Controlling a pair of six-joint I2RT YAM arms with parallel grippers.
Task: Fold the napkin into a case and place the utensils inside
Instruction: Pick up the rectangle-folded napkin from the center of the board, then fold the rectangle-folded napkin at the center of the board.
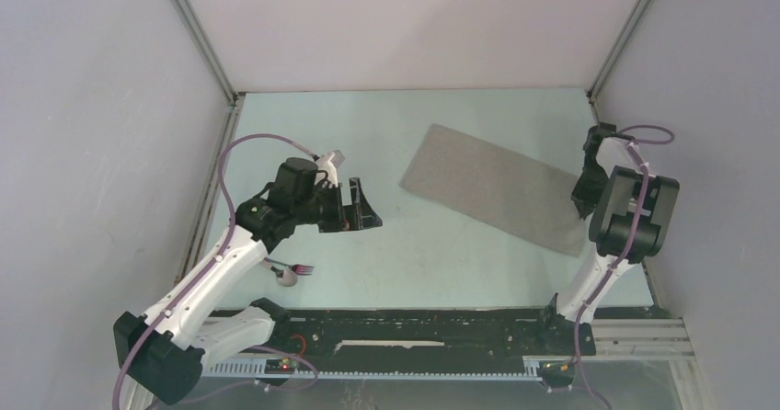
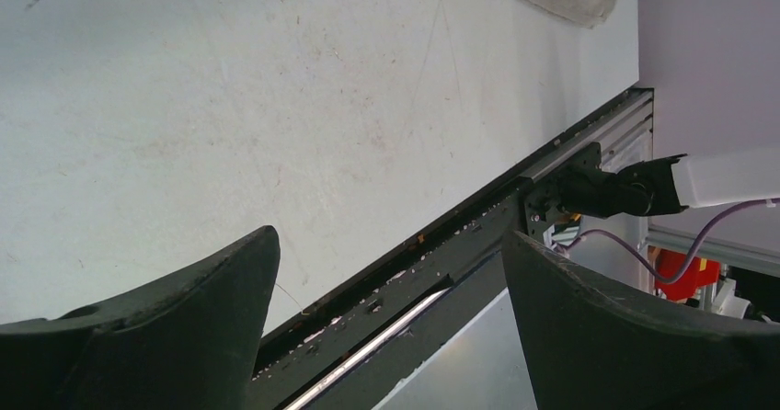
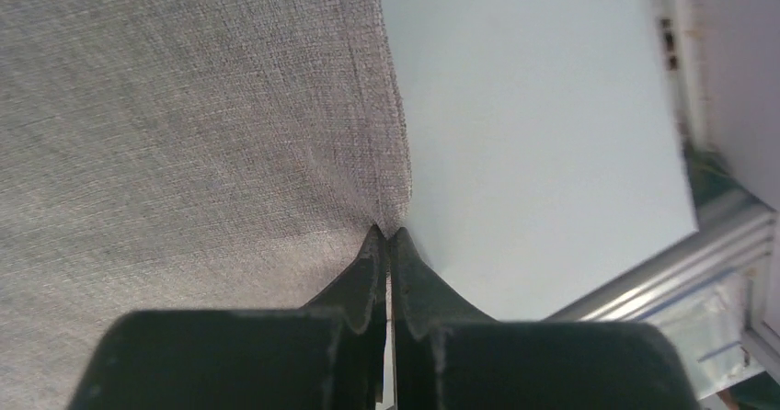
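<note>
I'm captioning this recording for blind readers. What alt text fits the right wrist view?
The right gripper is shut on the edge of a grey napkin, which puckers slightly where it is pinched. The napkin fills the left of the picture, lying flat on a pale table, with a metal rail at the lower right.

Left arm is stretching forward with its wrist rolled sideways; left gripper is hanging with jaws spread wide, holding nothing. Right arm is folding down steeply; right gripper is pinching the napkin edge, jaws pressed together.
</note>
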